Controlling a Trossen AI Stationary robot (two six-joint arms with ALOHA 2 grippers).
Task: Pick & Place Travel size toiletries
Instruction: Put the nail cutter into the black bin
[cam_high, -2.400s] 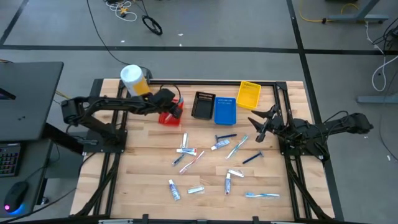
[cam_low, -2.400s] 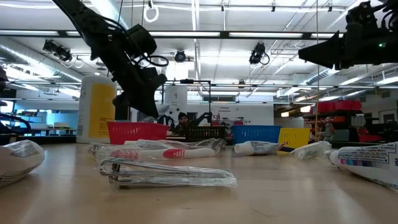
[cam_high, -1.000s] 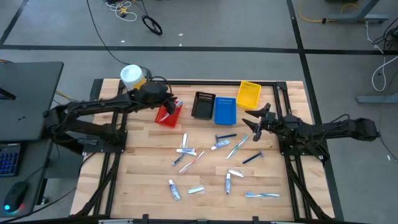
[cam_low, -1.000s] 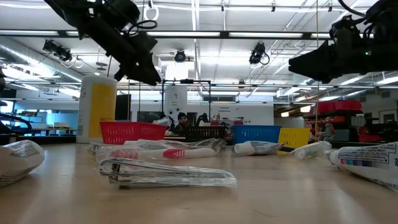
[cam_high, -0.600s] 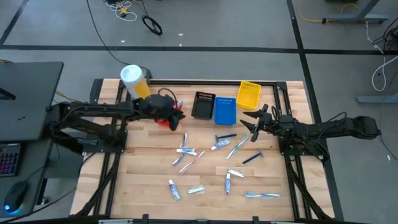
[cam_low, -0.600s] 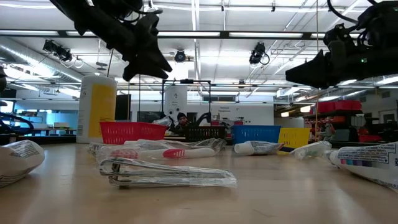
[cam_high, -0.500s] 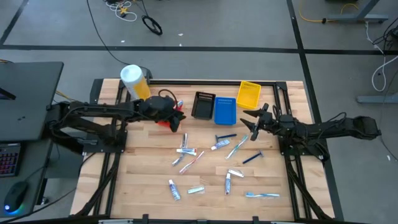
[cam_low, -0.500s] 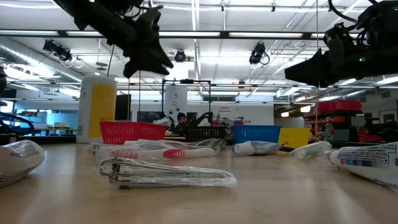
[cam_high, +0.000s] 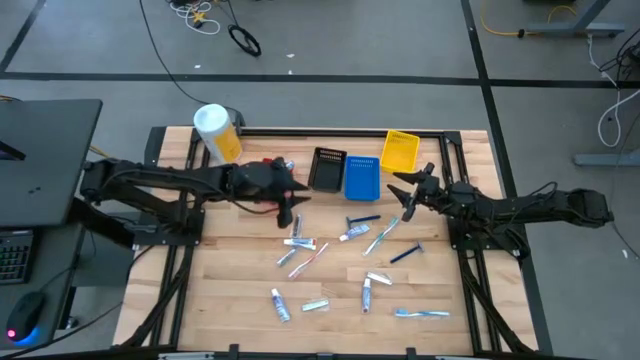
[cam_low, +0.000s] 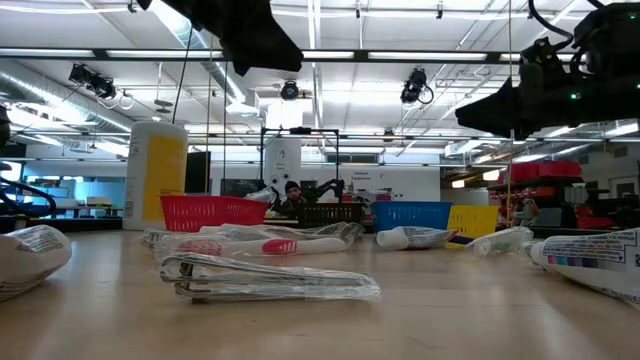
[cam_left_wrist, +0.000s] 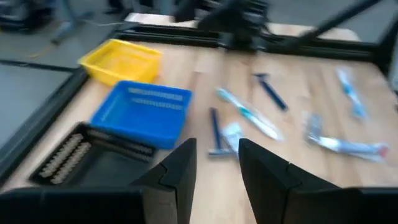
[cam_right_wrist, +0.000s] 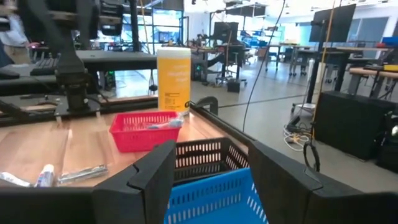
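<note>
1. The left gripper (cam_high: 292, 203) is hanging above the table just at 4 o'clock of the red bin (cam_high: 270, 168), with its fingers (cam_left_wrist: 177, 171) standing narrowly apart and nothing between them.
2. The right gripper (cam_high: 405, 195) is hovering at 4 o'clock of the blue bin (cam_high: 362, 177), spread wide and empty.
3. The toiletries are lying loose across the middle and near half of the table: a wrapped toothbrush (cam_high: 381, 238), a dark razor (cam_high: 362, 220) and a small tube (cam_high: 294, 242) among them.
4. Risk, in my judgement: the pieces are sitting close together, so a descending claw could nudge a neighbour or pinch two at once.
5. Risk: the crinkly wrappers look slippery and flat; a narrow pinch could slide off.
6. Risk: both arms are working near the centre and could cross paths.
7. Containers: the red bin is holding at least one wrapped item, seen from the right wrist; the blue bin, black bin (cam_high: 326, 170) and yellow bin (cam_high: 400, 151) are showing no contents I can make out.
</note>
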